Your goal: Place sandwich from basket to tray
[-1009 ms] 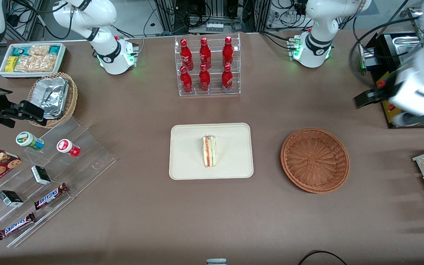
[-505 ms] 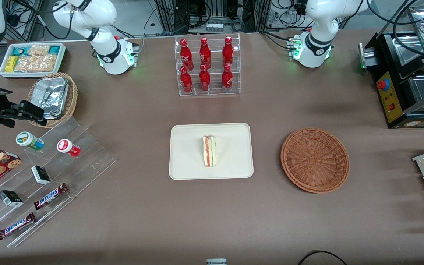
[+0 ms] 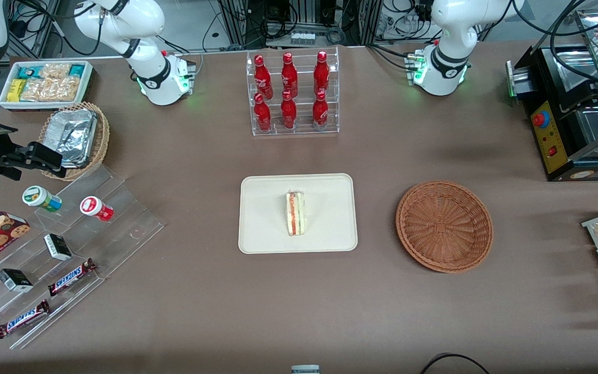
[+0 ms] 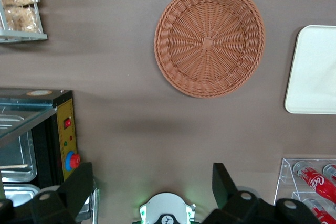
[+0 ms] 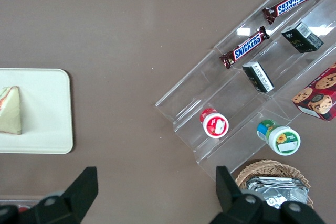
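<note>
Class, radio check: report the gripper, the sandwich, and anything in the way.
Gripper open, empty, high above the table. Sandwich on tray, standing free. Basket empty. Nothing in the way.

Matt brown desk (image 3: 200, 291). The basket (image 3: 444, 226) is rough woven reddish-brown wicker. The tray (image 3: 262, 218) is smooth, matt and cream. The sandwich (image 3: 295, 213) has soft pale bread. The gripper (image 4: 152, 192), high above the desk near the toaster oven, has matt black fingers (image 4: 79, 184), spread wide apart.
</note>
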You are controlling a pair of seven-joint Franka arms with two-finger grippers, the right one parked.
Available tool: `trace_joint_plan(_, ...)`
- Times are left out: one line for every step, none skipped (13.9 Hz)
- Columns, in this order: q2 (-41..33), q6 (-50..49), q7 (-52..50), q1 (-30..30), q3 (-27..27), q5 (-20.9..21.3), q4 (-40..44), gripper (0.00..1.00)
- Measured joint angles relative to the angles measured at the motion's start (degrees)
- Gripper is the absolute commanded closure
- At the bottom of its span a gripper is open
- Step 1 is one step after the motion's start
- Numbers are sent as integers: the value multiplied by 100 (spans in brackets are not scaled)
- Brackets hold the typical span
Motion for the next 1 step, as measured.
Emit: trace_joint_plan(86,19,-9,-28,0,0,76,0)
